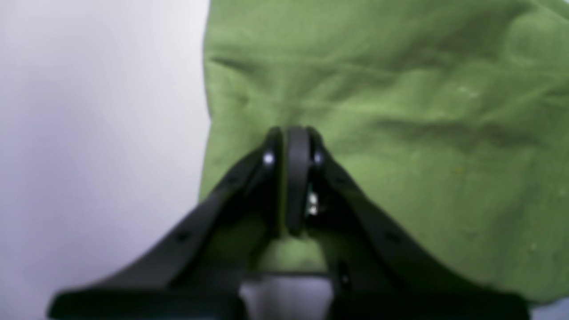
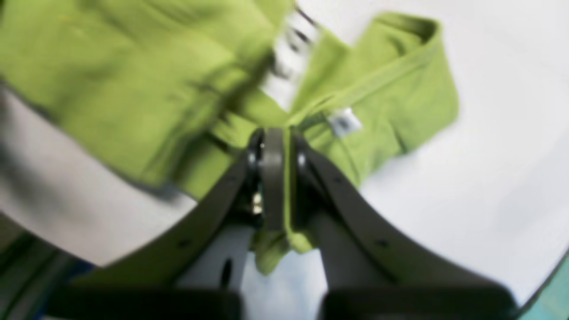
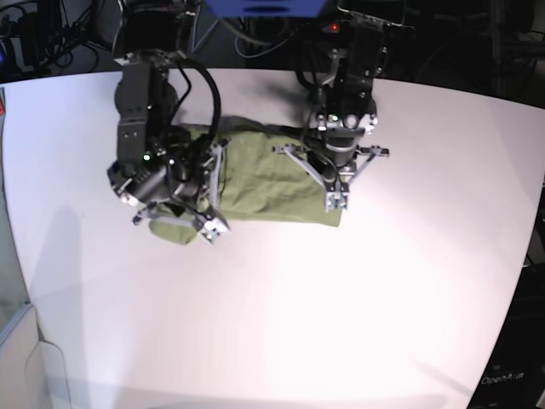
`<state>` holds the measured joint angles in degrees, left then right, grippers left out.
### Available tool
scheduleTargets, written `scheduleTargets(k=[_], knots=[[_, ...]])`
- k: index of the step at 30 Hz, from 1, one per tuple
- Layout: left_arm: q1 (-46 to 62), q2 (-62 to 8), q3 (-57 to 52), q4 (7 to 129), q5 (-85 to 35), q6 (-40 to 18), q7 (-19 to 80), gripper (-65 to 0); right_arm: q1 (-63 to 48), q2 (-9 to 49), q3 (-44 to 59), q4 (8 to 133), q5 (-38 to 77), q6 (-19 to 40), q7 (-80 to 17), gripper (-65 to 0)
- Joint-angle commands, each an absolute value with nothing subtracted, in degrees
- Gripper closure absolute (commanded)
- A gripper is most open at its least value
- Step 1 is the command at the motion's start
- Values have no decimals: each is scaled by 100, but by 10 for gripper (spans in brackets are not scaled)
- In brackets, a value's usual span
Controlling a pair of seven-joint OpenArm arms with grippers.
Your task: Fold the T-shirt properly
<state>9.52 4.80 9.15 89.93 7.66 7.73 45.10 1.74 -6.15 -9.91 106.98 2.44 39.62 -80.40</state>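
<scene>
The olive-green T-shirt (image 3: 272,183) lies bunched on the white table (image 3: 341,324) between my two arms. My left gripper (image 1: 291,133) is shut at the shirt's right end, near its edge, and wrinkles in the cloth (image 1: 400,133) run toward its tips. In the base view this gripper (image 3: 335,203) sits at the shirt's near right corner. My right gripper (image 2: 275,135) is shut on a fold of the shirt (image 2: 133,89), with a strip of cloth showing between its fingers and hanging below them. A small white label (image 2: 344,122) shows just right of its tips. The view is blurred.
Dark equipment and cables (image 3: 255,34) crowd the far side of the table. The table's rounded edge (image 2: 549,284) runs close by at the lower right of the right wrist view. Bare white tabletop (image 1: 89,133) lies left of the shirt in the left wrist view.
</scene>
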Motion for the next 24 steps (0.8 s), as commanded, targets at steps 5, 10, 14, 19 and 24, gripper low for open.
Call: scheduleTargets(k=[5,10,14,19,24], knots=[[1015,532,936,8901,567,690,4980,-22,180,-884,-1543,10800,312,4000,-8000,-7],[1015,541,936,8892,567,690,4980,-22,163,-900,-1938,10800,321,4000,-8000,-7],[1007,541,936,8892,567,690,4980,-22,163,-900,-2369,10800,321,4000,-8000,-7],[1007,629,936,8892,567,690,4971,-22,189,-900,-2580,10800,831,4000,-8000,-6],[1007,664,927,8892,567,690,4971,-22,215,-900,-2580,10800,1165,4000,-8000,-6]])
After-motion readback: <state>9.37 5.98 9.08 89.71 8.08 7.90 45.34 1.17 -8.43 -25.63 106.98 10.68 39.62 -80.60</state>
